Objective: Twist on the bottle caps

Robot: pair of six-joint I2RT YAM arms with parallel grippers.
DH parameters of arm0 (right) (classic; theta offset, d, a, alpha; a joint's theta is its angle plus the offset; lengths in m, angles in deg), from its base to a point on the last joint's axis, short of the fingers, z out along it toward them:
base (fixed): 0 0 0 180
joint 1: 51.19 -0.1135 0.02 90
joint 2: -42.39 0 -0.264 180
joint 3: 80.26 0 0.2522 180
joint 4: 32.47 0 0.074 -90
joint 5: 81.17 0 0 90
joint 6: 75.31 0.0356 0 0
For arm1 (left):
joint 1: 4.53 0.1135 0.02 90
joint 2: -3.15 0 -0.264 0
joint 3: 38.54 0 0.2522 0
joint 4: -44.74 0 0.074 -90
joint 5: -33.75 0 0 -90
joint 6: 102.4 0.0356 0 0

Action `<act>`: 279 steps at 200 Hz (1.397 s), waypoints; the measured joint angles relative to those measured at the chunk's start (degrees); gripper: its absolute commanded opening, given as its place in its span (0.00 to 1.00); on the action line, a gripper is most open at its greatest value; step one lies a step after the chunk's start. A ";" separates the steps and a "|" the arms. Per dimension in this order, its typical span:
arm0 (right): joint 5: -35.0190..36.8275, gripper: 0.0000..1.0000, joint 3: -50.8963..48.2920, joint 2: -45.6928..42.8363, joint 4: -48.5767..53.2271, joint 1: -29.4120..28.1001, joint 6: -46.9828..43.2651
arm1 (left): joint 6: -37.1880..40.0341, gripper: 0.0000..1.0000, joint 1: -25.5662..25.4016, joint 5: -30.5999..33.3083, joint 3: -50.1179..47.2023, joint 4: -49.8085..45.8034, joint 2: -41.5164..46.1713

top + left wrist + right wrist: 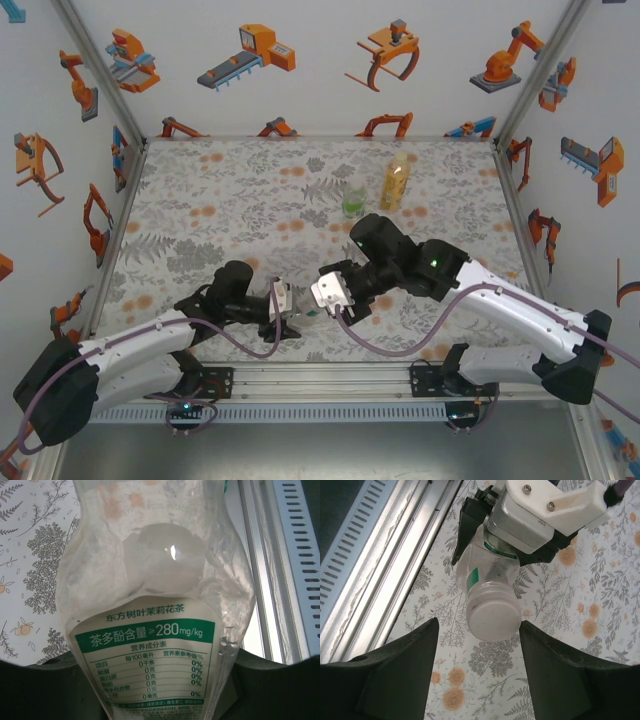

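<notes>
Clear bottle (303, 322), from above, hangs near the table's (200, 200) front edge, pinched by the left gripper (288, 314), neck toward the right gripper (318, 305); from the left wrist we see its label (145, 645) close up; from the right wrist, its cap (492, 621) sits centred between spread, untouching fingers (395, 670).

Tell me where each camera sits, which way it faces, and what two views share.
Top external: above and behind the bases, looking down at the patterned mat; left arm and right arm show.
Left wrist: on the left arm, looking along the clear bottle clamped between the left gripper's fingers.
Right wrist: on the right arm, facing that bottle's cap, the right gripper's fingers apart on either side.
Shared: both wrist views show the clear bottle.
</notes>
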 measured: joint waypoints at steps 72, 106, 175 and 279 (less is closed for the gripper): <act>0.00 0.43 0.00 0.09 -1.60 -0.52 -2.25 | 0.02 0.00 -0.17 -0.55 0.28 -0.04 -0.70; 0.04 0.35 0.00 0.13 -1.75 -0.52 -1.70 | 0.11 0.00 -0.33 -0.61 0.28 -0.33 -0.68; 5.31 0.25 -3.43 -0.50 -9.11 -0.57 25.18 | 0.22 0.00 -0.26 0.46 0.26 -2.21 -0.68; 20.09 0.14 -7.13 -0.28 -12.41 -0.11 98.66 | 0.20 0.00 -0.26 1.60 0.20 -5.09 -0.66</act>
